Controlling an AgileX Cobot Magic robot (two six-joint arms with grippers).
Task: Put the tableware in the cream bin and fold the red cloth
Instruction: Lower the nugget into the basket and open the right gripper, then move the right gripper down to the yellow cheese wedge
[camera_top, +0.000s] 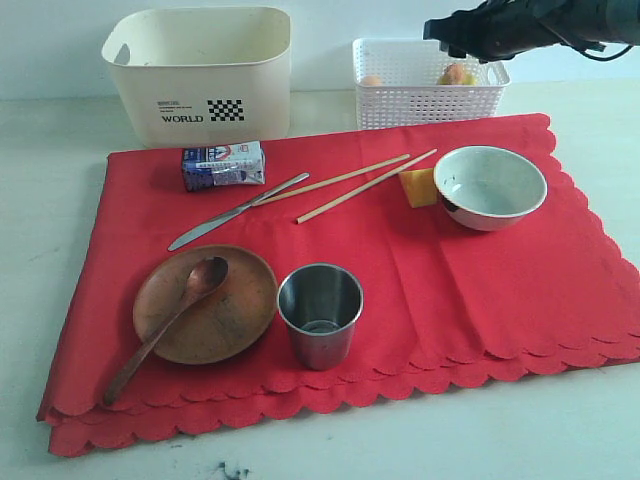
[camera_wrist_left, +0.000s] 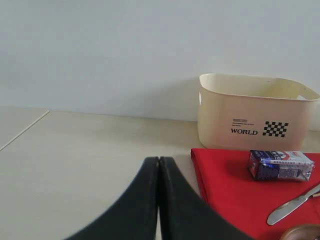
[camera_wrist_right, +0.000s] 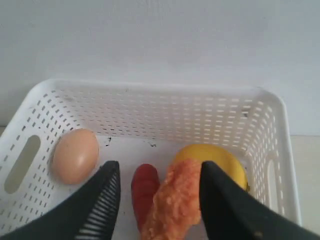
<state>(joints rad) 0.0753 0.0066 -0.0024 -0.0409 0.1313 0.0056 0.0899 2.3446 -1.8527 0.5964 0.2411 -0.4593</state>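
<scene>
Exterior view: a large bright red fabric cloth (camera_top: 450, 290) with scalloped edges lies spread over the pale desk (camera_top: 500, 435), its near edge showing doubled layers. On its near left sits a round brown wooden plate (camera_top: 240, 310). A long wooden spoon (camera_top: 170, 325) rests with its bowl on the plate and its handle running off over the near-left rim. Just right of the plate a cylindrical steel cup (camera_top: 320, 315) stands upright. Farther back a silver metal knife (camera_top: 235, 212) lies slantwise, its handle end close to two thin pale chopsticks (camera_top: 345, 179) that lie side by side, spreading slightly. A small blue-white milk carton (camera_top: 222, 165) lies at the cloth's far left. At the far right a yellow wedge of food (camera_top: 418, 187) touches a smooth white bowl (camera_top: 490, 212).

Beyond the cloth stand a large cream plastic bin (camera_top: 200, 90) on the left, solid-walled, round-cornered and lettered "WORLD", and a white lattice-walled basket (camera_top: 425, 105) on the right.

The right pincer (camera_wrist_right: 159, 167) hangs over the basket with its ribbed black fingers (camera_wrist_right: 107, 200) spread wide. Between them lie a rough orange crumbed piece (camera_wrist_right: 175, 200), close against one finger, and a red sausage (camera_wrist_right: 144, 187). A tan egg (camera_wrist_right: 75, 155) and a yellow lemon (camera_wrist_right: 222, 160) also lie in the basket.

The left pincer (camera_wrist_left: 159, 161) hovers over bare desk left of the cloth, its smooth black fingers pressed together on nothing.
</scene>
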